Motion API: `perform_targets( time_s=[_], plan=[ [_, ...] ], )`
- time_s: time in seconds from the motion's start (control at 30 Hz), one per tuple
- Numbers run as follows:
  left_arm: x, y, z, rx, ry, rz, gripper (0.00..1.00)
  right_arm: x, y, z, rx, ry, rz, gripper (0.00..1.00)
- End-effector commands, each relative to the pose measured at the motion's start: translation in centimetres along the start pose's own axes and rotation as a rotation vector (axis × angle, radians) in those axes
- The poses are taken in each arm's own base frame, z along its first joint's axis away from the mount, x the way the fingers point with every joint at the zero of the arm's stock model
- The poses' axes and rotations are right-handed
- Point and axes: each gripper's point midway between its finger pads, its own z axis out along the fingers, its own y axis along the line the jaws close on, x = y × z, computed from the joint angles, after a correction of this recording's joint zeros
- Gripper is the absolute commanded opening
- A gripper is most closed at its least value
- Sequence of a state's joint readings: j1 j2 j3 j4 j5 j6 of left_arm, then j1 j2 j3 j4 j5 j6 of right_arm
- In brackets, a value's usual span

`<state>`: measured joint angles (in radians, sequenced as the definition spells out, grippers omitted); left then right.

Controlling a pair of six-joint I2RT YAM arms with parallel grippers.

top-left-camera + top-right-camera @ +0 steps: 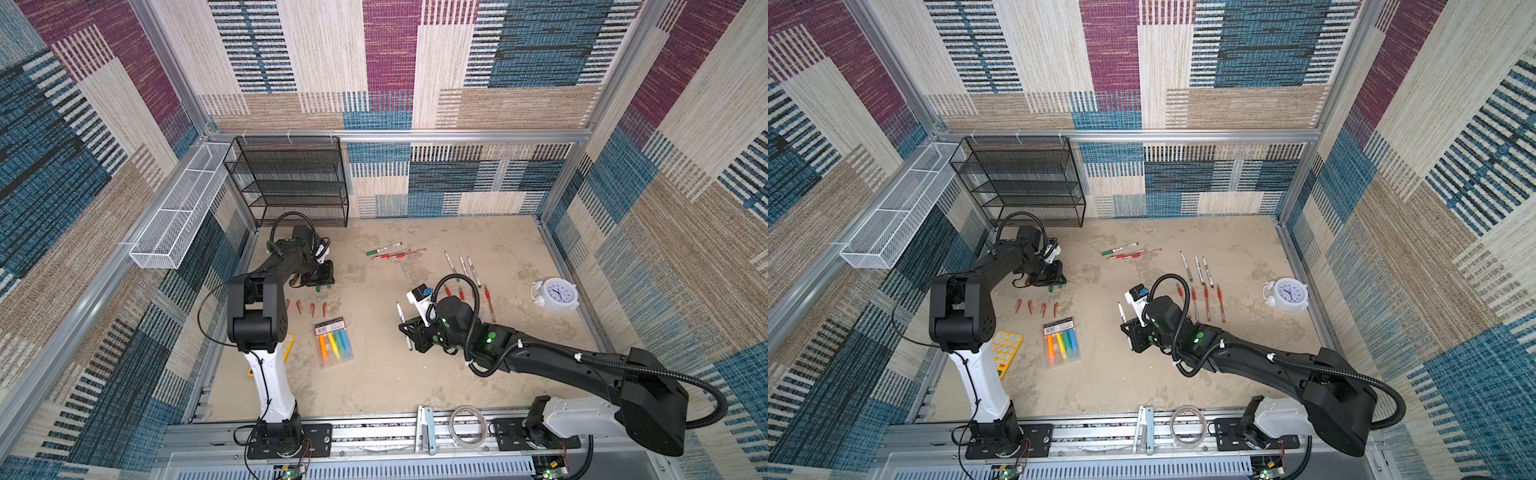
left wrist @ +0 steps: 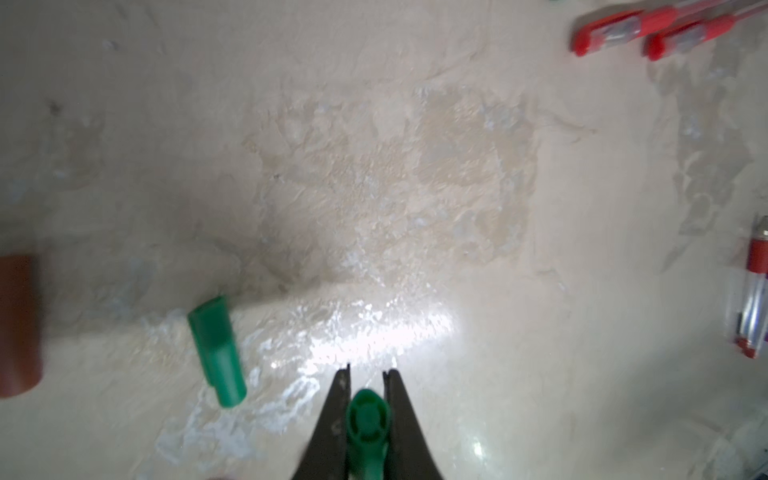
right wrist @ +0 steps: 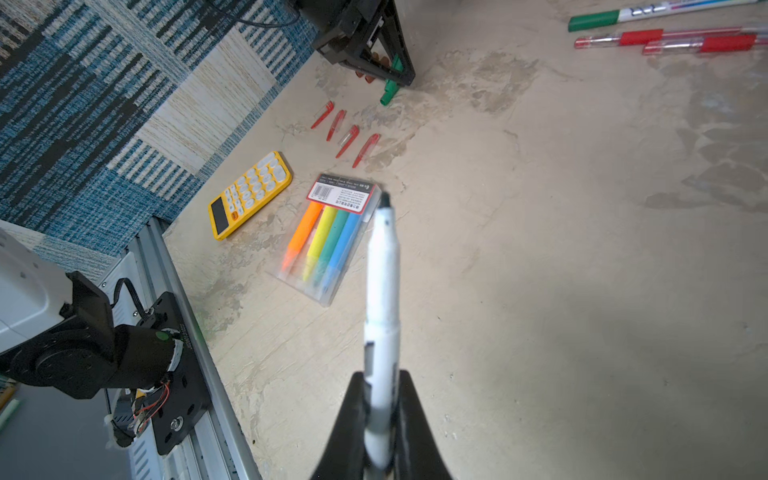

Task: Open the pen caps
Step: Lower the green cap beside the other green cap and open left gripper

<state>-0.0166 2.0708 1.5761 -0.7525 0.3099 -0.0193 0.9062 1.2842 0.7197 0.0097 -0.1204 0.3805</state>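
Gripping a green cap (image 2: 368, 419), the left claw (image 2: 366, 374) hangs beside several pulled caps (image 1: 305, 307); the right claw (image 3: 381, 374) clenches a bared marker (image 3: 384, 270); capped pens (image 1: 395, 252) beyond both wait.

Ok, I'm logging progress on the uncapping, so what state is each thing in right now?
left gripper: fingers shut on a green cap.
right gripper: fingers shut on a white marker, tip bare.
loose green cap: off its pen, lying flat.
red caps: four, off, lying in a row.
green-capped marker: cap on.
highlighter pack: closed, lying flat.
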Motion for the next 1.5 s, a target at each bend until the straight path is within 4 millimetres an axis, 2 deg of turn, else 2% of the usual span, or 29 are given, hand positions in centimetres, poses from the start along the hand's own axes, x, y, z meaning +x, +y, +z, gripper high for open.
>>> perform_targets(
  time_s=[0.0,0.17,0.3,0.43,0.63,0.8,0.93,1.17,1.3,1.47],
  plan=[
    [0.8,1.5,0.6,-0.084,0.073,0.022,0.00,-0.5,0.0,-0.2,-0.004,-0.020,0.008,0.03],
    [0.9,2.1,1.8,-0.119,0.109,0.022,0.00,-0.2,-0.5,-0.3,0.001,-0.011,0.017,0.03],
    [0.9,2.4,2.4,-0.143,0.115,0.015,0.14,-0.5,-0.5,-0.6,-0.005,-0.027,0.022,0.04],
    [0.7,2.7,2.8,-0.160,0.127,0.014,0.21,-1.0,-0.6,-0.9,0.004,-0.028,0.022,0.04],
    [0.5,2.5,2.8,-0.159,0.125,0.006,0.31,-1.2,-0.7,-1.5,0.010,-0.040,0.025,0.04],
    [0.0,1.6,1.5,-0.148,0.090,0.008,0.33,-1.5,-0.6,-2.3,0.004,-0.062,0.036,0.04],
    [-0.4,0.5,-0.6,-0.139,0.040,0.018,0.35,-2.1,-0.8,-2.8,0.028,-0.056,0.034,0.04],
    [-0.6,-3.2,-6.5,-0.038,-0.105,0.034,0.38,-3.4,-1.8,-2.9,0.074,-0.042,0.010,0.05],
    [0.4,-5.2,-9.5,0.029,-0.180,0.056,0.39,-4.7,-3.2,-2.9,0.115,-0.037,-0.008,0.05],
    [3.1,-7.0,-13.0,0.089,-0.301,0.115,0.45,-6.7,-5.6,-2.5,0.170,-0.012,-0.006,0.06]
  ],
)
